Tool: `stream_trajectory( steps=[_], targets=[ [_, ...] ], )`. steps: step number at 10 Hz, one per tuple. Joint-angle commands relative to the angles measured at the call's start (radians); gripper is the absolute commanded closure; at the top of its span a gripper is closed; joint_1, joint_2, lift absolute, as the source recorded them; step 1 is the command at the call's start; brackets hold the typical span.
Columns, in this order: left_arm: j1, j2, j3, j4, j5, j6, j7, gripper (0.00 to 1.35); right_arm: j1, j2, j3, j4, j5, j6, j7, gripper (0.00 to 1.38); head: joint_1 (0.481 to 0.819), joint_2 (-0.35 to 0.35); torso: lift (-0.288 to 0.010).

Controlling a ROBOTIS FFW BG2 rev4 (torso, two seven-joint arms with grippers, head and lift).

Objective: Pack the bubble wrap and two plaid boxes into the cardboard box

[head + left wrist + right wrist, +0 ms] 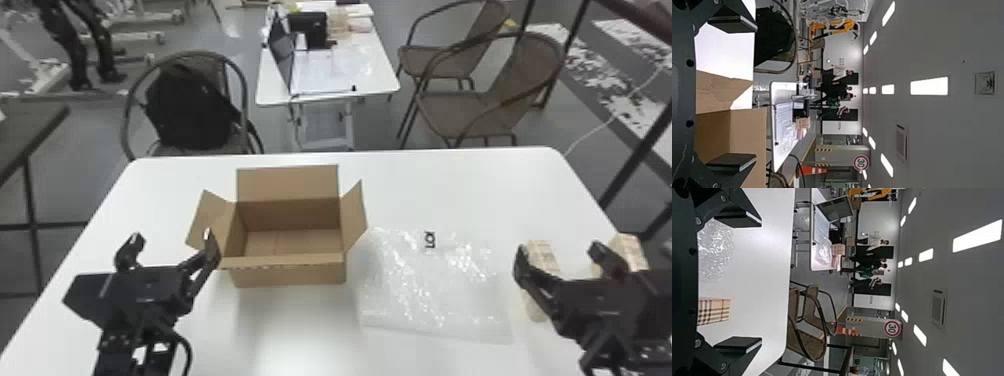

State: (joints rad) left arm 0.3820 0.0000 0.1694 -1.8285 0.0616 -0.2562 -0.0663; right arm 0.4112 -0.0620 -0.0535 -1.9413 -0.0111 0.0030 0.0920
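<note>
Both of your grippers hang nearest the cam, over the near part of the table (310,350), 1 per side. Your L gripper (171,237) is wide open & empty, its two fingers (734,21) well apart. Its inner finger overlaps the cardboard box's L flap (200,220) in the head view; you can't tell if they touch. Your R gripper (559,250) is wide open too, w/ its fingers (738,344) spread & nothing b/w the pads.

Around that R gripper you've got the two plaid boxes on the table. One plaid box (544,254) sits partly behind the inner finger; the other plaid box (629,250) is farther R, mostly hidden behind the gripper.

Just L of those, the bubble wrap (425,295) lies spread flat, glossy & crinkled, w/ its L edge right by the cardboard box. Sm. black mark (429,239) near its far edge.

Next, b/w your grippers & a bit farther out: the cardboard box (287,275), upright & open, bare floor visible, far flap (287,184) standing up, side flaps leaning out.

Past the table edge you have a black backpack (187,107) on a chair (240,87), a 2nd table (370,65) w/ a laptop (281,50), & woven chairs (457,107) to the R.
</note>
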Motion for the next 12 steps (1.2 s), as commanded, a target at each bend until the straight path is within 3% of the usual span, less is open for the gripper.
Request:
stream_trajectory(
  steps=[1, 7, 9, 12],
  targets=[
    [0.000, -0.003, -0.004, 0.002, 0.000, 0.000, 0.000, 0.15, 0.000, -0.001, 0.000, -0.005, 0.002, 0.011, 0.000, 0.23, 0.695, 0.079, -0.071],
    [-0.002, -0.003, 0.005, 0.002, 0.003, 0.009, -0.001, 0.15, -0.005, -0.001, 0.000, -0.010, 0.000, 0.029, 0.006, 0.25, 0.695, 0.078, -0.071],
    [-0.014, -0.003, 0.021, 0.002, 0.017, 0.049, -0.001, 0.15, -0.020, -0.001, 0.004, -0.004, -0.004, 0.038, 0.043, 0.25, 0.695, 0.087, -0.071],
    [-0.072, -0.003, 0.068, 0.003, 0.149, 0.255, -0.035, 0.15, -0.048, 0.001, 0.026, 0.015, -0.006, 0.045, 0.089, 0.25, 0.695, 0.122, -0.071]
  ],
)
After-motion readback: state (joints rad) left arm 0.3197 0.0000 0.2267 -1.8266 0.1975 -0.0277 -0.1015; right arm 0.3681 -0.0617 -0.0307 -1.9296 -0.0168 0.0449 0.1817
